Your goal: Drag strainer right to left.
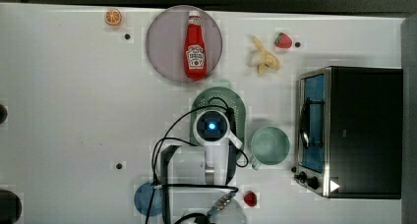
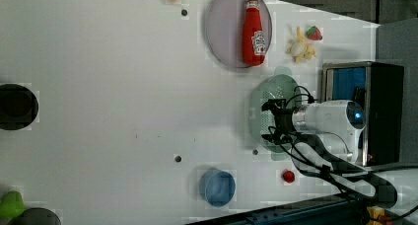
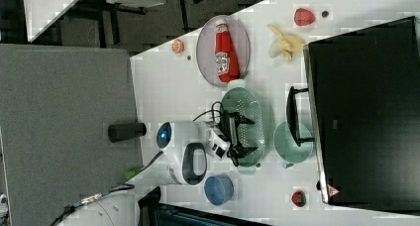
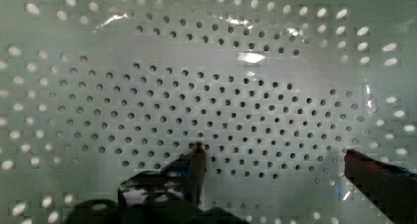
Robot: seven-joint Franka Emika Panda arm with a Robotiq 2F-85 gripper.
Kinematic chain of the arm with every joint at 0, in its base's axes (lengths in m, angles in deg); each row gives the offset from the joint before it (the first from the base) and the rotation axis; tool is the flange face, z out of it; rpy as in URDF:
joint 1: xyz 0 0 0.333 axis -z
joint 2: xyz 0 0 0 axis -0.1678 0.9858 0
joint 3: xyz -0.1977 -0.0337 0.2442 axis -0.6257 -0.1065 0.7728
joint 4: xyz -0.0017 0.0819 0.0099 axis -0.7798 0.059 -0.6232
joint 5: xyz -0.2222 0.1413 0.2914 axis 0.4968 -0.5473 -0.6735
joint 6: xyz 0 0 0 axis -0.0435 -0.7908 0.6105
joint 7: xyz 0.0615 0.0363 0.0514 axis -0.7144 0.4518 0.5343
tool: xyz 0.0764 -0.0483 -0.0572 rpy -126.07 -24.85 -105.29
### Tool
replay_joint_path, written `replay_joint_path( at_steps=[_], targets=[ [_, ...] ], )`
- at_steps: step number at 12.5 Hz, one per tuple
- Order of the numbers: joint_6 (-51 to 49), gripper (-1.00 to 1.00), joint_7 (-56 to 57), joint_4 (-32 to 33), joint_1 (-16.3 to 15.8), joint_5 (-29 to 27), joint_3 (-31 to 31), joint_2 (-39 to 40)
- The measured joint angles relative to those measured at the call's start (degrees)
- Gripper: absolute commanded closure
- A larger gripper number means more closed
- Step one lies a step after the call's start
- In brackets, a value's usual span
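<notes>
The white worktop (image 1: 74, 111) spreads beneath the fingers on every side. A black toaster oven (image 1: 364, 130) stands well beyond them on the top view's right. A grey plate (image 1: 167, 47) carrying a ketchup bottle (image 1: 195, 46) lies past the fingers, close to the strainer's far end. The strainer (image 3: 252, 112), pale green and perforated, sits directly under the fingers (image 4: 196, 160), which reach down inside its bowl, spread wide apart and holding nothing. A green mug (image 1: 269, 144) rests just beside the strainer, towards the oven. A blue bowl (image 3: 218, 189) lies behind the fingers, near the arm's base.
</notes>
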Motion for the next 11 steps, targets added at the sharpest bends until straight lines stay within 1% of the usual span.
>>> replay_joint_path(
  at_steps=[3,4,5,8,10,11],
  targets=[
    [0.6,-1.0,-2.4,-1.0,-2.9,-0.1,3.3,-0.8],
    [0.4,-1.0,-3.6,-1.7,-4.3,-0.2,3.7,-0.8],
    [0.0,-1.0,-4.5,-2.0,-5.8,-0.2,3.7,-1.1],
    [0.1,-1.0,-9.4,-1.5,-8.1,-0.1,4.6,-2.3],
    [0.7,-1.0,-12.4,-1.7,-9.9,-0.1,5.0,-1.5],
    [1.0,-1.0,-14.7,-1.8,-11.6,-0.7,4.2,-0.9]
  ],
)
